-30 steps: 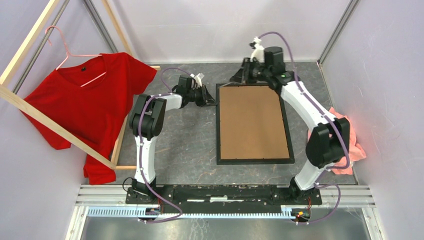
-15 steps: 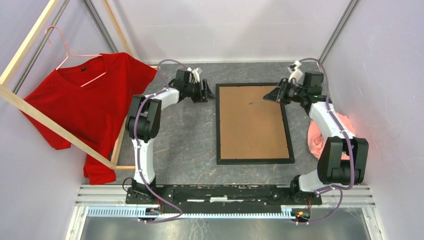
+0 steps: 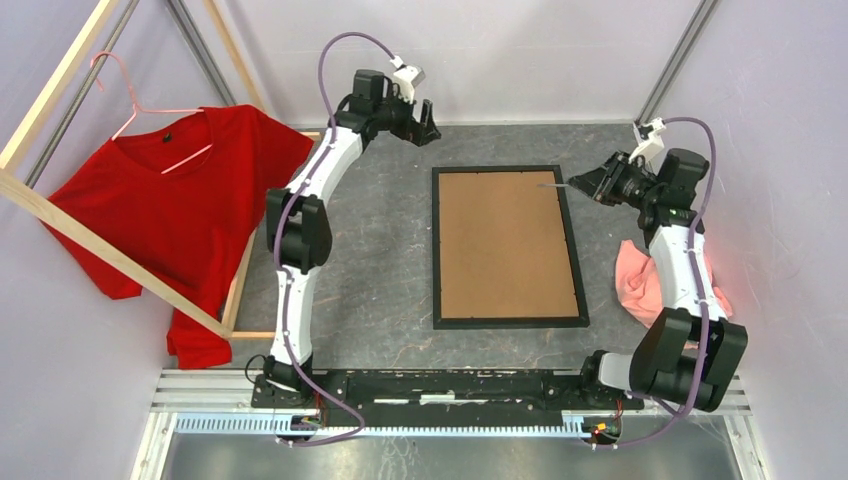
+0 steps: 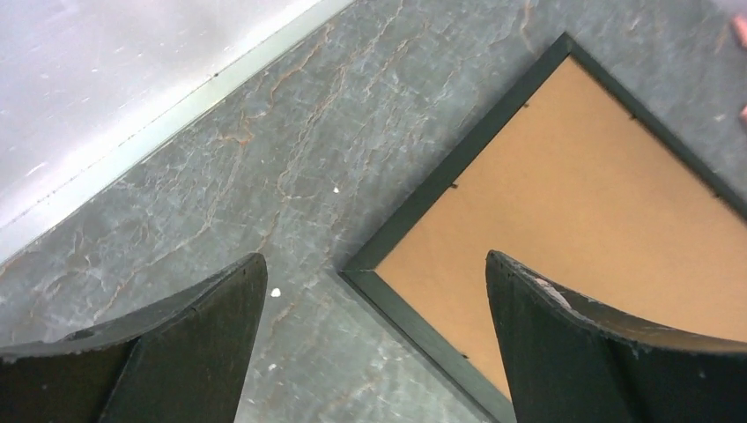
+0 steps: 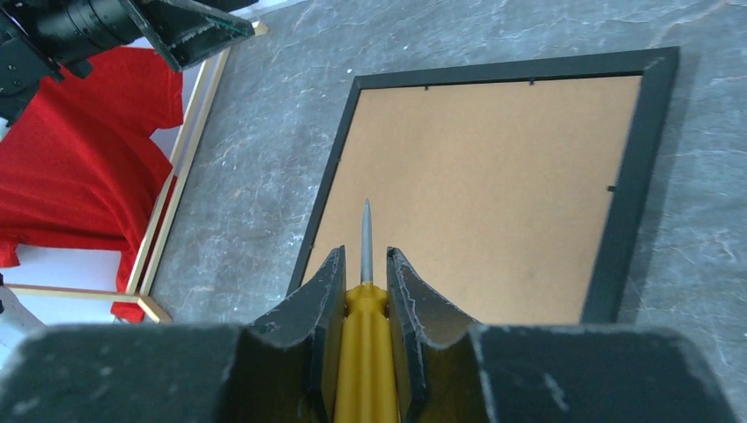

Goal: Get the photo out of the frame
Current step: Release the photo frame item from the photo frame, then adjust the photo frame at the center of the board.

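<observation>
Grey, stone-patterned counter [image 3: 370, 280] is carrying a large black frame [image 3: 437, 250], which is lying flat and face down in the middle between the two arms. A brown backing board [image 3: 505, 245] is filling the frame and facing up. Small dark tabs [image 5: 610, 188] are sitting along the frame's inner edge.

The left pincer [image 4: 374, 260] is hovering above the counter near the frame's far left corner. Its jaws are standing wide apart with nothing between them.

The right pincer [image 5: 363, 264] is reaching in from the frame's far right side. It is clamping a screwdriver [image 5: 365, 335] by its yellow handle. The thin metal shaft is pointing out over the far right part of the board. Whether the tip is touching the board cannot be told.

A red T-shirt [image 3: 190, 215] is hanging on a pink hanger [image 3: 130, 100] from a pale wooden rack [image 3: 60, 215], well apart from the frame on the left. A pink cloth [image 3: 640, 280] is lying crumpled on the counter beside the right arm.
</observation>
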